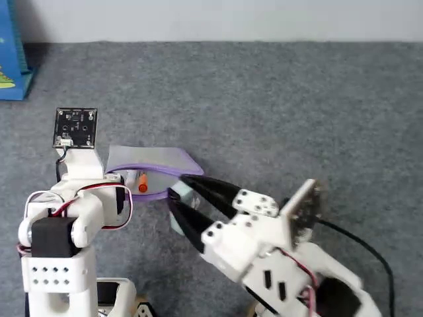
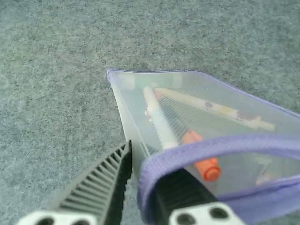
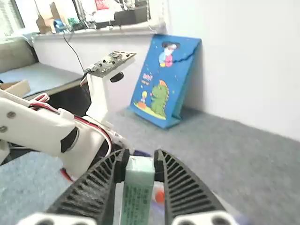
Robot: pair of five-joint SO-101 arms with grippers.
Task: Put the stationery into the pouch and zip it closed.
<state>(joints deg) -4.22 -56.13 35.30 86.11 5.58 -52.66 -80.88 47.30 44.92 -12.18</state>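
Left gripper point(image 2: 143, 164) is clamped on the purple rim of the pouch point(image 2: 136, 93), which is held up over the grey mat point(image 2: 56, 70) just ahead of my left arm. Inside it I see a white pen point(image 2: 161, 124), an orange item and a cream pen point(image 2: 211, 108). Right gripper point(image 3: 140, 157) is pinching a pale green block point(image 3: 137, 187), poised right beside the pouch's open mouth.

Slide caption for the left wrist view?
Left claw grips the pouch by its purple rim; white pen, orange item and patterned pen inside.
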